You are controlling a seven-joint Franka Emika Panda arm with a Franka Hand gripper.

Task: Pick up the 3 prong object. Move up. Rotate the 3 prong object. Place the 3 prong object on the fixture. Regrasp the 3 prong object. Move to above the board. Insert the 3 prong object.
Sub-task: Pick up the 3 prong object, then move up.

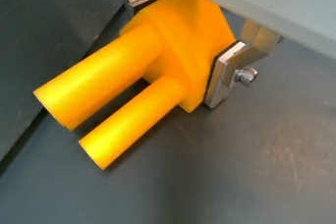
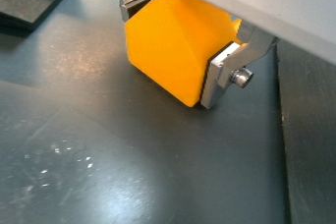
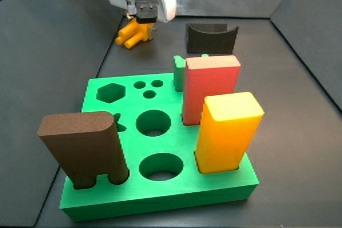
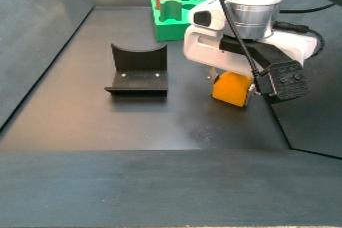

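My gripper [image 1: 184, 41] is shut on the 3 prong object [image 1: 144, 76], a yellow-orange piece whose round prongs stick out past the silver fingers [image 1: 226, 74] in a wrist view. Its pointed body [image 2: 178, 51] fills the jaws of the gripper [image 2: 182, 46]. In both side views the gripper [image 3: 139, 19] [image 4: 238, 72] holds the piece [image 3: 130, 34] [image 4: 231, 87] low over the dark floor, away from the fixture [image 3: 210, 39] [image 4: 136, 69], a dark block with a U-shaped notch. The green board [image 3: 127, 142] [image 4: 171, 17] lies apart from the gripper.
On the board stand a red block [image 3: 210, 85], a tall yellow-orange block [image 3: 229, 130] and a brown block with legs [image 3: 83, 148]. Several round and hexagonal holes [image 3: 155, 122] are open. Dark walls enclose the floor in both side views.
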